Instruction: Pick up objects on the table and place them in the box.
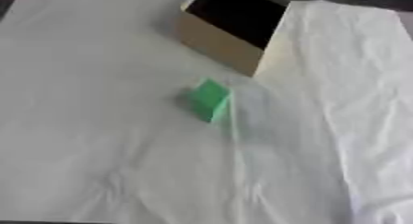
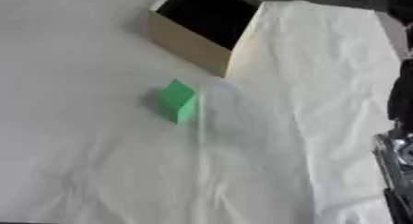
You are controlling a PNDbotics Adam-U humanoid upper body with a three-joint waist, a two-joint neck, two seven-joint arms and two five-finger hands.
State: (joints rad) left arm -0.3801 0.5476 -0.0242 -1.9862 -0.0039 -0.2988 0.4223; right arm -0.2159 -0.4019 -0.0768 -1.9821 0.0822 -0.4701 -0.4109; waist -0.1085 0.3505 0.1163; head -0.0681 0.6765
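Note:
A small green block lies on the white cloth near the middle of the table. Beyond it, at the far middle, stands an open tan cardboard box whose inside is dark; nothing shows in it. A short gap of cloth separates the block from the box's near corner. Black and silver parts of my right hand show only at the right edge of the right eye view, well away from the block, holding nothing that I can see. My left hand is out of both views.
The white cloth covers the table, creased and rumpled on the right side and along the near edge. Dark floor shows past the table's far right corner.

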